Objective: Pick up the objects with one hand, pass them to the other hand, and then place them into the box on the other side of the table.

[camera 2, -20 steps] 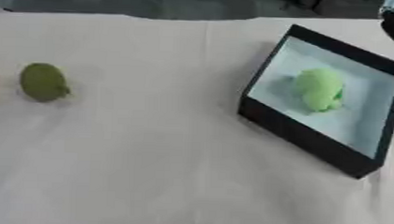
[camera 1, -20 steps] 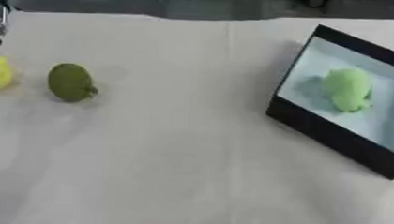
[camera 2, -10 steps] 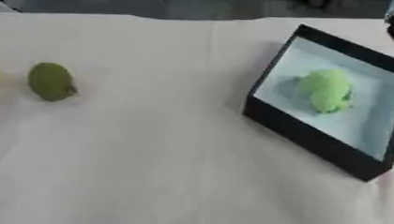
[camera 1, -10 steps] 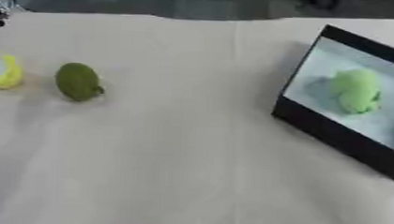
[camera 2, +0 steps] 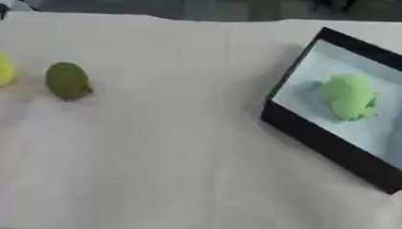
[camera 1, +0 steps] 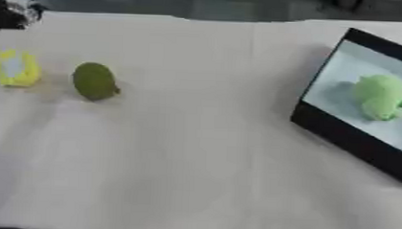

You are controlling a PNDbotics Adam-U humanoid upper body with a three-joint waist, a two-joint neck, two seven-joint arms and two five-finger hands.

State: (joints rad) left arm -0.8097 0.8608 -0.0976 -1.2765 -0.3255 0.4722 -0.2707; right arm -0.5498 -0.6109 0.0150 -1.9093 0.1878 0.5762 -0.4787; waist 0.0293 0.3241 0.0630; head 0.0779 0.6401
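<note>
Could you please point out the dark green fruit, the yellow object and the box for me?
dark green fruit (camera 1: 94,80), left eye view, its middle.
yellow object (camera 1: 17,69), left eye view, its middle.
box (camera 2: 320,142), right eye view, near black wall.

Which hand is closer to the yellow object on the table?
Left. The left hand is just above the yellow object, at the top-left corner; the right hand just shows at the right eye view's top-right edge.

Whole view shifted right; objects themselves unmoved.

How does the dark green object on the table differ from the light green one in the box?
The dark green object is olive and smooth-looking; the light green object is pale and lumpier. The dark one lies on the bare table, the light one inside the box. Neither is held.
</note>
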